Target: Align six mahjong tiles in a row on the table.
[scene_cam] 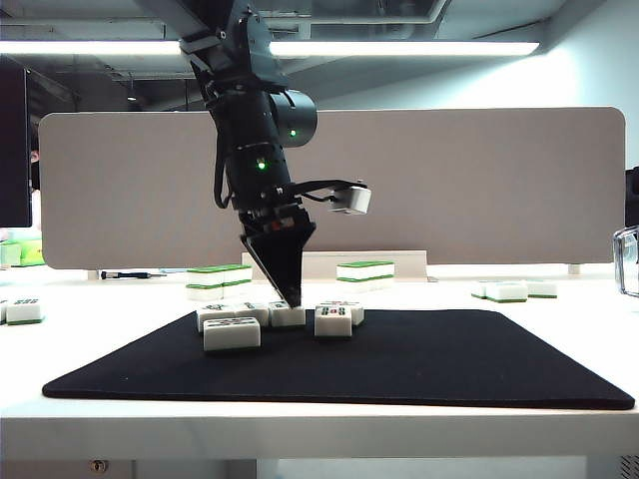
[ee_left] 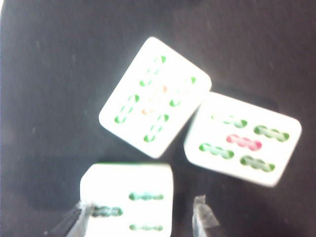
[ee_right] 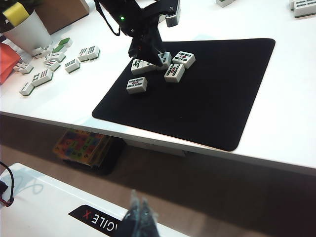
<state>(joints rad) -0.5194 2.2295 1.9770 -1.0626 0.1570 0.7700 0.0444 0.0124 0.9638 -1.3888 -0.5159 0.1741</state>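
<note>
Down on the black mat [scene_cam: 419,364], left gripper [ee_left: 138,217] closing around one mahjong tile [ee_left: 129,200], two more tiles [ee_left: 154,96] just beside; right gripper [ee_right: 140,217] pinched closed, well off the table [ee_right: 276,133].

Grey divider panel [scene_cam: 449,190] with rounded corners stands along the far edge of the white desk, full width almost. Long fluorescent strip light [scene_cam: 399,48] overhead, ceiling ducts dim above it. Pale blue-grey wall [scene_cam: 599,80] behind, right side. Dark monitor edge [scene_cam: 14,140] at far left. Under the desk's near edge: brown wood-look floor [ee_right: 222,197], and a stack of colourful printed boxes or books [ee_right: 81,145] on it. Cardboard box [ee_right: 61,12] and white cup [ee_right: 29,32] with a yellow thing inside at the desk's far left corner; something red [ee_right: 7,57] beside them.
</note>
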